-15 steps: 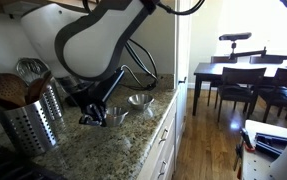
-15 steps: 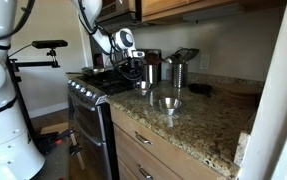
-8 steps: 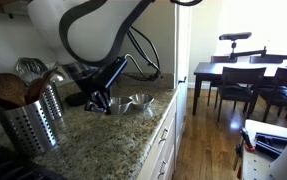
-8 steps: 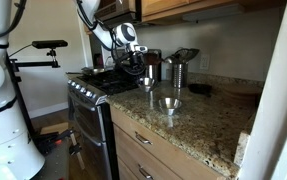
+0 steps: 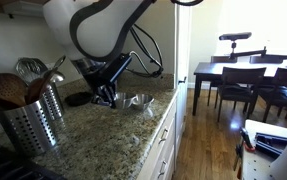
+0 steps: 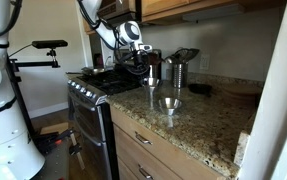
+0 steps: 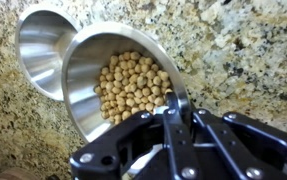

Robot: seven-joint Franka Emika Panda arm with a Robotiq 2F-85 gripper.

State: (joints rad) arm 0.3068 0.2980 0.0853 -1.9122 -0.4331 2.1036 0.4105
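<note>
In the wrist view my gripper point(image 7: 176, 108) is shut on the near rim of a small steel bowl point(image 7: 88, 60) filled with pale round beans point(image 7: 131, 82). The bowl hangs above the speckled granite counter point(image 7: 253, 50), partly over an empty steel bowl point(image 7: 41, 50) that sits to its left. In both exterior views the gripper point(image 5: 105, 95) point(image 6: 148, 72) holds the bean bowl point(image 6: 151, 82) raised off the counter. The empty bowl point(image 5: 139, 100) point(image 6: 169, 103) stands on the counter beside it.
A perforated steel utensil holder point(image 5: 28, 118) with wooden spoons stands near the camera. A stove point(image 6: 91, 85) adjoins the counter, and steel canisters point(image 6: 179, 70) stand by the wall. The counter edge point(image 5: 161, 125) drops to drawers; a dining table point(image 5: 245, 72) stands beyond.
The gripper has lifted the bean bowl off the counter and carried it toward the empty bowl, staying shut on its rim.
</note>
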